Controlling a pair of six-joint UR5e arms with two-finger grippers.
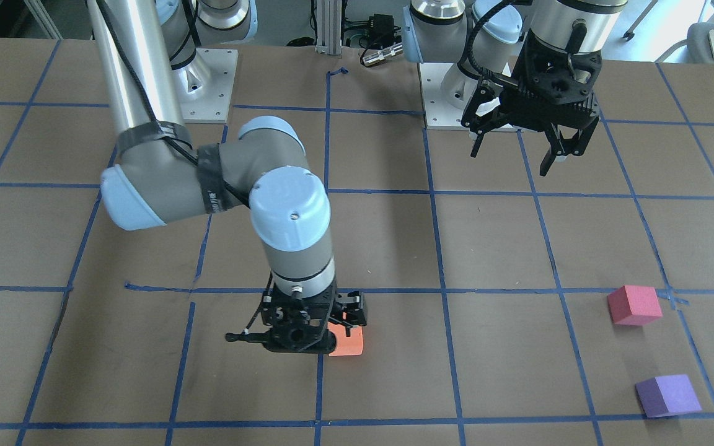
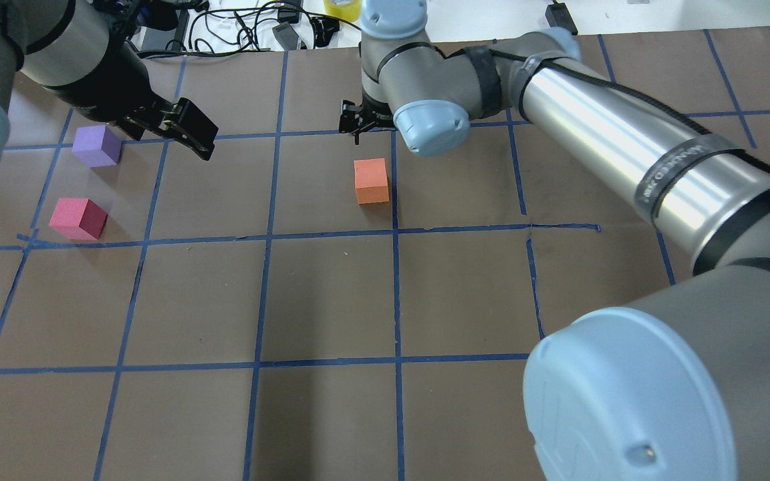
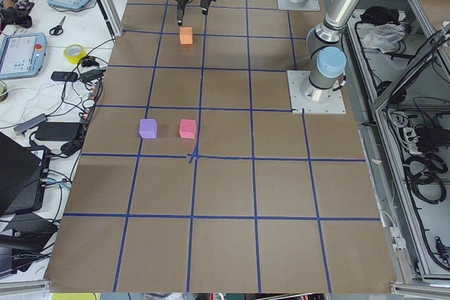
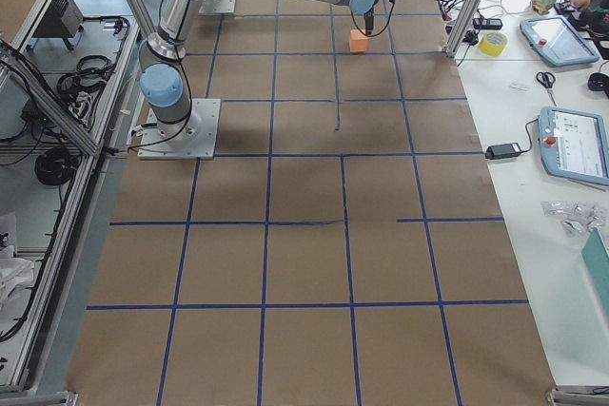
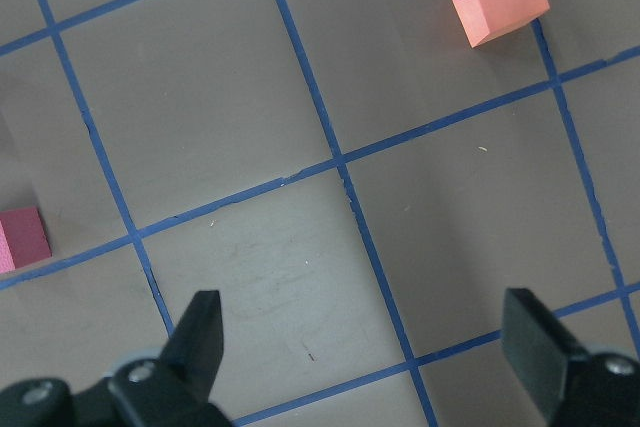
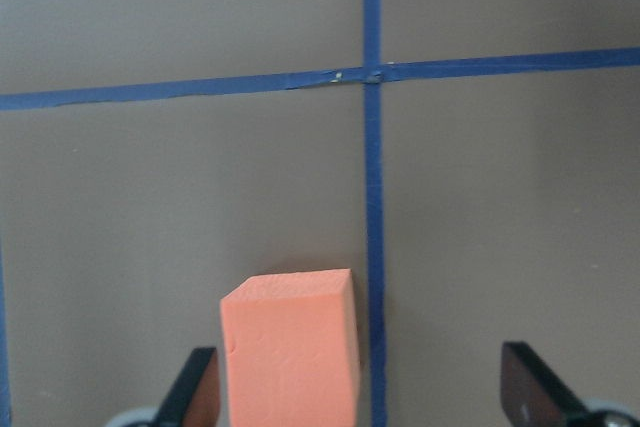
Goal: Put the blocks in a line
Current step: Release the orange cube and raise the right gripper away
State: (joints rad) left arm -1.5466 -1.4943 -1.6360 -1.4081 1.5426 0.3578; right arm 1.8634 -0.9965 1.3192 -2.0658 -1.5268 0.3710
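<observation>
Orange block [image 6: 290,357] below right arm's [image 1: 289,210] spread fingers [image 6: 532,385]

Bright, even light from above falls on the table [image 2: 331,300], leaving short, soft shadows. Glare streaks the right arm's metal tube [image 2: 599,127]. Close to the wrist camera, the orange block [image 6: 290,357] looks slightly soft.

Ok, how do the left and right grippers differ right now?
The right gripper hangs low over the orange block, which shows between its fingers, nearer one of them; the left gripper hangs higher over bare table. No block lies between the left gripper's fingers; the red-pink block sits off at the edge of its wrist view. Both are open and hold nothing.
</observation>
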